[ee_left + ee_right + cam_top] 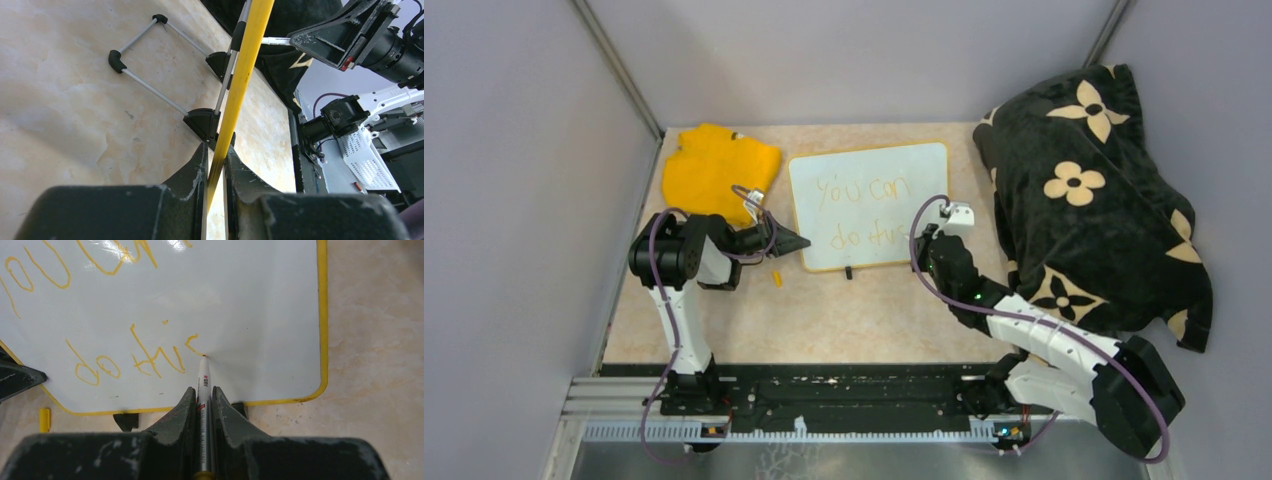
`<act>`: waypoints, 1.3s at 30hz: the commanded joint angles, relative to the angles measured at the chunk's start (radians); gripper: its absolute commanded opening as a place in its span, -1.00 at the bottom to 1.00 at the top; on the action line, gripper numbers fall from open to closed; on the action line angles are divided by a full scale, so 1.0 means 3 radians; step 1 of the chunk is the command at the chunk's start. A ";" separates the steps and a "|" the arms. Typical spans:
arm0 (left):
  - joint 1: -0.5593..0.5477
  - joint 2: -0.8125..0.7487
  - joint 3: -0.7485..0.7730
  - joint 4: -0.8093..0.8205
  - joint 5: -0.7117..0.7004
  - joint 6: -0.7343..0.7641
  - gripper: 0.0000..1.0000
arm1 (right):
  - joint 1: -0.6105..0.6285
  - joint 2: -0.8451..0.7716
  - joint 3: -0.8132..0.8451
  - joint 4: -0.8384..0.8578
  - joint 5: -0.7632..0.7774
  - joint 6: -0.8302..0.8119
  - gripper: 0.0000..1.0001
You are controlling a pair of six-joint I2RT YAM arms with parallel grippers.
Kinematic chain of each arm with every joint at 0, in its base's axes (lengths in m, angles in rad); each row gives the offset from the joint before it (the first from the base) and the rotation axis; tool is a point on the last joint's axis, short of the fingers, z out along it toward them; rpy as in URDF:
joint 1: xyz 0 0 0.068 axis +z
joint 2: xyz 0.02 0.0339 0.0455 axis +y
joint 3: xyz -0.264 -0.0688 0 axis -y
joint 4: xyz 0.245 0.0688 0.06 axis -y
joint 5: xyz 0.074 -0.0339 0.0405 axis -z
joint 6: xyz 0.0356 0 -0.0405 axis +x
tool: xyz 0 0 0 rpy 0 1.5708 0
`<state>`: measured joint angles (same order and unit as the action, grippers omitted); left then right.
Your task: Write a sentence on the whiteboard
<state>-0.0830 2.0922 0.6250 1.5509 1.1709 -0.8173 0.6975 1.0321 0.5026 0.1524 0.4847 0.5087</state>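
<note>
Now, with the left gripper (216, 150) pinched shut on the near-left corner of the whiteboard (904, 175) — it sits mid-table, towards the far side — and the right gripper (202, 392) clamped on the marker (202, 377) (tip at the sentence's (150, 359) final "s"), finish the curl with light, even pressure.

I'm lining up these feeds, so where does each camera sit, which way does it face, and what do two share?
Top external: above and behind, looking down at the table; left arm and right arm show.
Left wrist: on that arm, looking along the left gripper, shut on the whiteboard rim.
Right wrist: looking down the right gripper, gripping a marker, at the sentence.
Shared: the whiteboard, in all three.
</note>
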 commanded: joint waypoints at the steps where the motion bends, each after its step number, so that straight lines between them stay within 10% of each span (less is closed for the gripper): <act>1: 0.0000 0.0107 0.0007 0.0286 -0.0073 -0.0025 -1.00 | -0.0063 -0.0097 -0.0063 -0.0037 0.0171 -0.0003 -1.00; 39: -0.0001 0.0111 0.0013 0.0275 -0.0074 -0.0023 -1.00 | 0.0016 0.0060 -0.0087 0.0295 -0.0342 0.0132 -1.00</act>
<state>-0.0830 2.0926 0.6254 1.5505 1.1713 -0.8169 0.6983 1.0439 0.4644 0.1848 0.3859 0.5362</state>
